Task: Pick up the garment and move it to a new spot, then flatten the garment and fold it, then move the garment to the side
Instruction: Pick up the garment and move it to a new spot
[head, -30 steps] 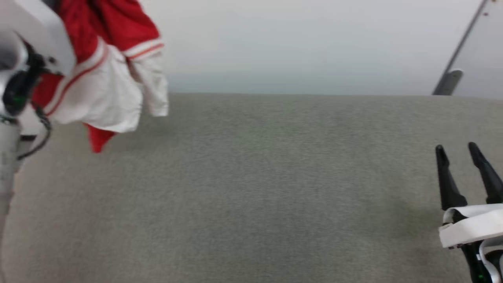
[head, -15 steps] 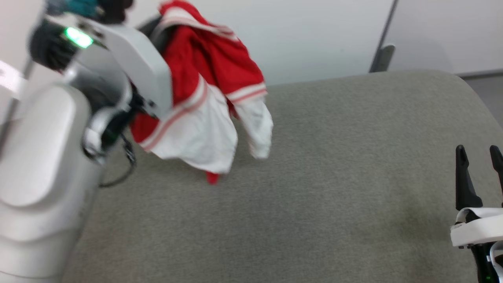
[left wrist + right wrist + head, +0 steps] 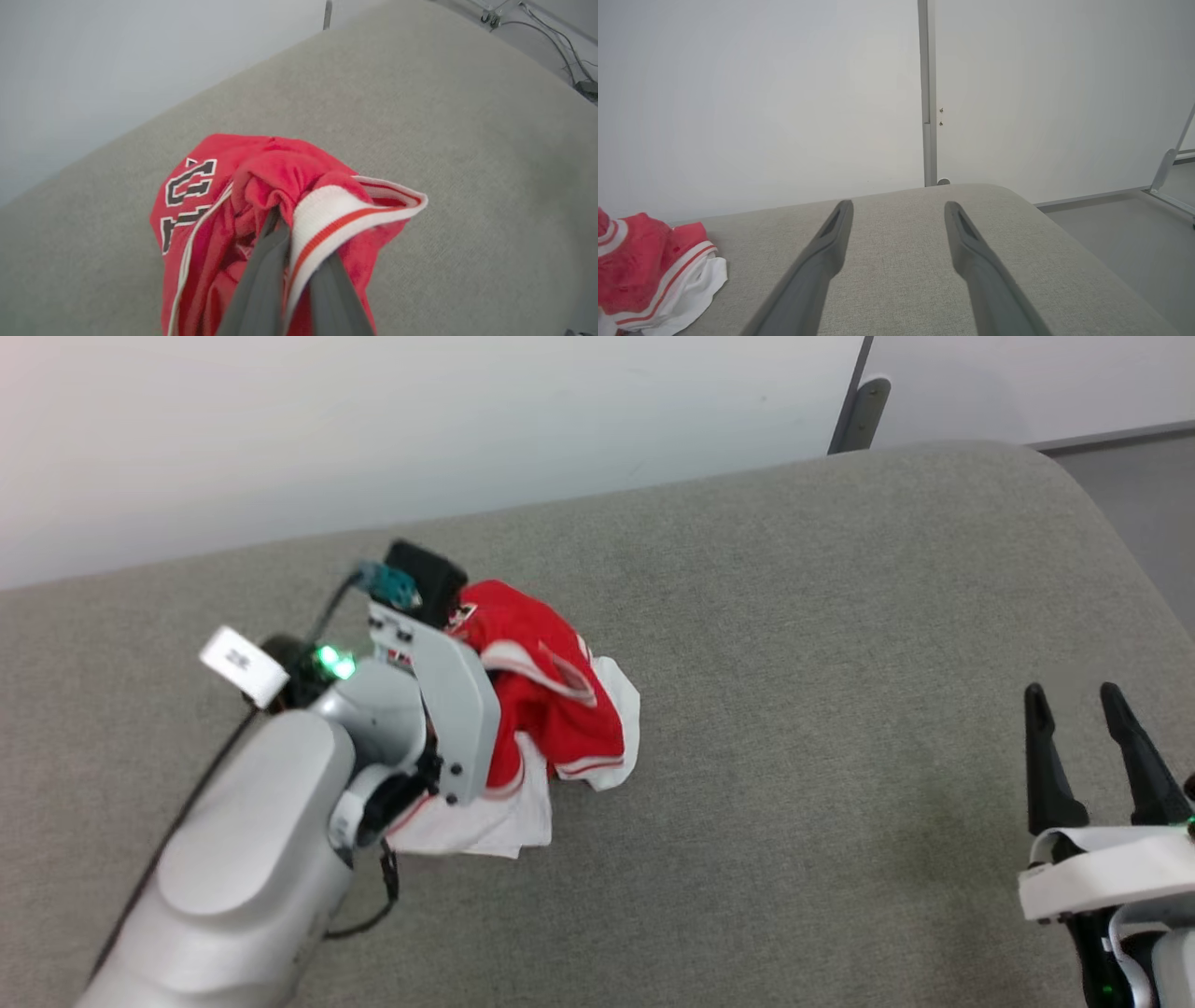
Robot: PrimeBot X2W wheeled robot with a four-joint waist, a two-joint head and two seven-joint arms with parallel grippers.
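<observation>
Two grippers are counted. The left gripper (image 3: 289, 233) is closed tightly on the garment (image 3: 551, 700); its two dark fingers (image 3: 261, 280) are pressed together into a fold of red cloth, just beside a white band with a red stripe. The right gripper (image 3: 1072, 705) is held well apart from the garment, to its right, with the jaws spread wide and nothing between them. One garment is seen, crumpled in a heap, and its white sleeve parts are laid on the one grey padded surface (image 3: 794, 663) under it. Black letters with white outline are shown on the red cloth in the left wrist view, but they cannot be read whole. The left side of the garment is covered in the head view by the pale left forearm (image 3: 261, 840) and wrist. A white wall (image 3: 467, 429) is found behind the garment, and one grey metal post (image 3: 854, 411) stands against it, to the garment's right. Some cables (image 3: 560, 42) are seen on the floor beyond the surface.
</observation>
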